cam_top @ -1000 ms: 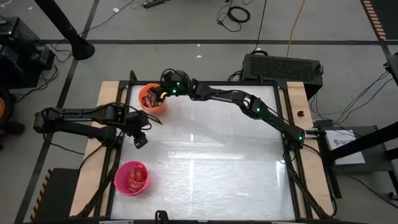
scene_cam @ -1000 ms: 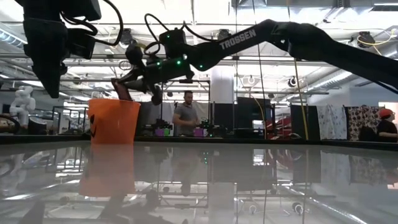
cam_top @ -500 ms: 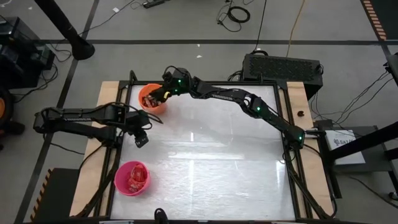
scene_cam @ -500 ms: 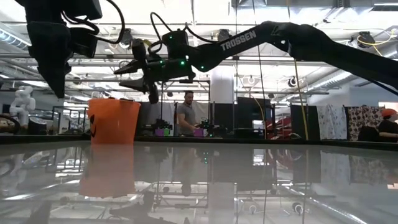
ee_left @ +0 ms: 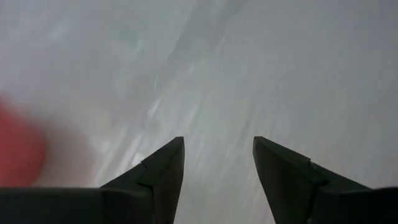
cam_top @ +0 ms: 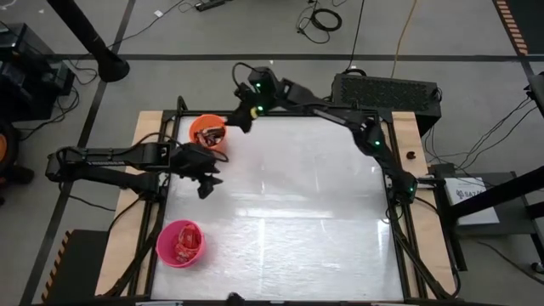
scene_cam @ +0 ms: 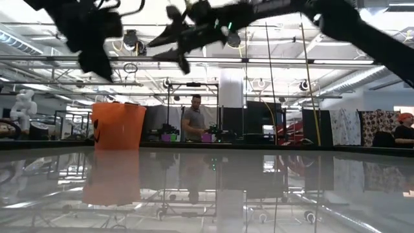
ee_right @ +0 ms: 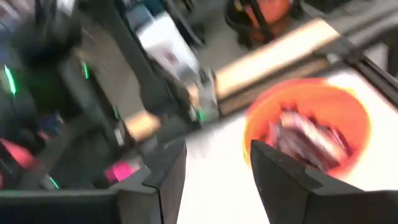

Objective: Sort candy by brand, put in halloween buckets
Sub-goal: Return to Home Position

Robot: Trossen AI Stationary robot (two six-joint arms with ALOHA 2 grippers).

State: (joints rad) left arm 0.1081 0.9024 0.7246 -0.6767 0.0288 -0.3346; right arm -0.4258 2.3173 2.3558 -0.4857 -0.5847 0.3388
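The orange bucket [cam_top: 204, 134] stands at the table's far left and holds several wrapped candy bars [ee_right: 306, 133]. The pink bucket [cam_top: 180, 243] stands near the left front, also with candy [cam_top: 184, 242] inside. My right gripper [cam_top: 241, 116] hangs open, high above the far edge, just right of the orange bucket, with nothing between its fingers [ee_right: 163, 167]. My left gripper [cam_top: 206, 184] is open over bare table between the two buckets, and nothing lies between its fingers [ee_left: 163, 168].
The white table top [cam_top: 297, 212] stretches bare to the right of the buckets. Wooden rails [cam_top: 146, 127] run along both sides. A black box [cam_top: 387, 89] sits beyond the far edge. A person [scene_cam: 193, 120] stands in the room behind.
My right gripper, down at the orange bucket's rim a second ago, has opened, then risen high and drawn off toward the table's far edge and right. My left gripper has tipped upward and shifted a little toward the right.
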